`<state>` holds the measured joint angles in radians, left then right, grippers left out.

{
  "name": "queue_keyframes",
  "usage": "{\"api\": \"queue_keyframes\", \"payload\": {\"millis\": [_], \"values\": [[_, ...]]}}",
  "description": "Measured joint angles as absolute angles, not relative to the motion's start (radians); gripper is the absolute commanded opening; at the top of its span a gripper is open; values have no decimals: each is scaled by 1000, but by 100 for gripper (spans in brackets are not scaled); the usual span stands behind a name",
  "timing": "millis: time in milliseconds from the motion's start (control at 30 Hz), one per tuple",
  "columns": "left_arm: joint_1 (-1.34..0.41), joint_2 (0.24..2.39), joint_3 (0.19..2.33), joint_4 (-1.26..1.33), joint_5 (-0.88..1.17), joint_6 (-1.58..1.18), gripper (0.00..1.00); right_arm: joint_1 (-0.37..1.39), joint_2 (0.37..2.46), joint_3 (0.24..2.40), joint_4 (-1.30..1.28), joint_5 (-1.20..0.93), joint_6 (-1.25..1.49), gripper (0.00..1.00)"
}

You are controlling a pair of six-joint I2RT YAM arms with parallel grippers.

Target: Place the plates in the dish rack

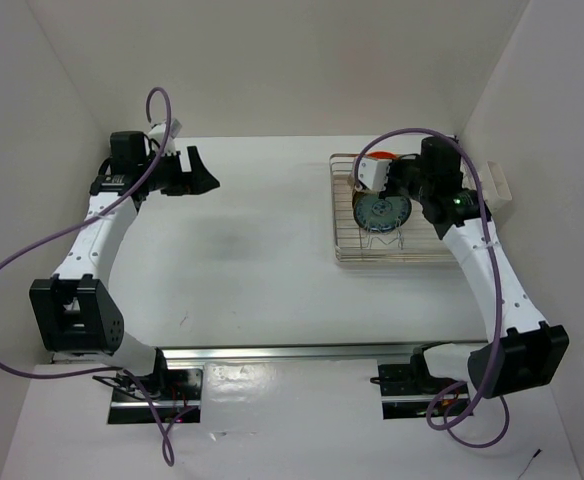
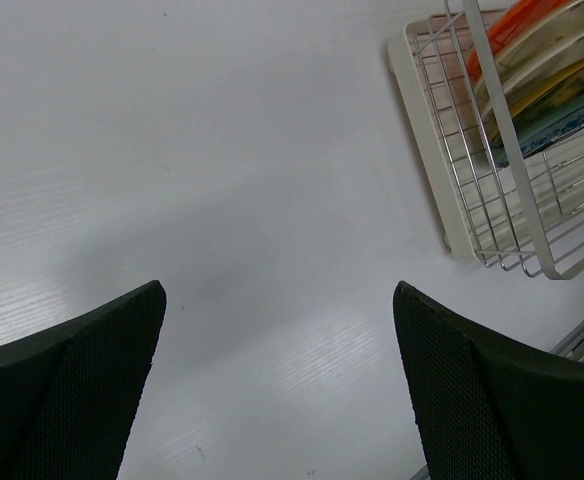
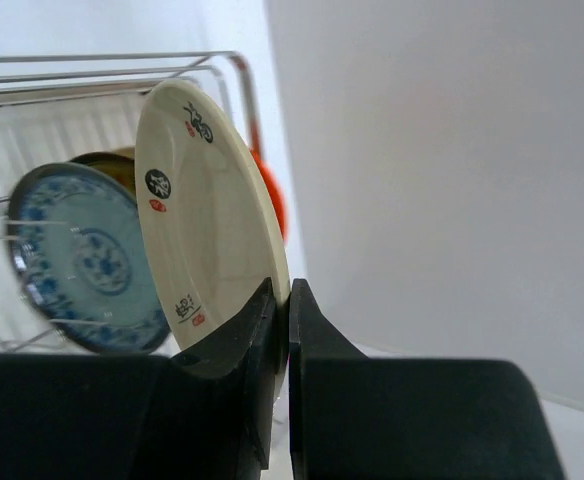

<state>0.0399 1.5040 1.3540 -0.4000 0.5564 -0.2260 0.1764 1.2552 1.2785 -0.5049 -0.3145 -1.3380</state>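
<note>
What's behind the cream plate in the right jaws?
An orange-red plate shows only as a sliver past the edge of the cream plate; the rest of it is covered. Dish rack wire runs behind both.

Illumination is bright, even and diffuse. The white worktop carries only faint, soft-edged shadows, with one grey patch ahead of the left claw. No glare. In the right wrist view the right claw is sharp, the plate sharp and the rack washed out.
</note>
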Motion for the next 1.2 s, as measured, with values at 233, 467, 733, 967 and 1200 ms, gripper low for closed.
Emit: {"api": "queue_keyframes", "payload": {"millis": [233,467,733,967,1200], "values": [[40,1510,1352,-392,558,-242,100,172,1253,1290,-454,-306,-1368,0],[40,1514,1352,-391,560,-242,100,168,1252,1290,-459,-322,-1369,0],[40,1525,1352,-391,560,-242,100,164,1228,1269,-566,-345,-1316,0],[40,1525,1339,-391,566,-242,100,163,1177,1232,-598,-338,-1296,0],[40,1532,1335,-390,576,-242,100,163,1185,1210,-591,-310,-1316,0]]}}
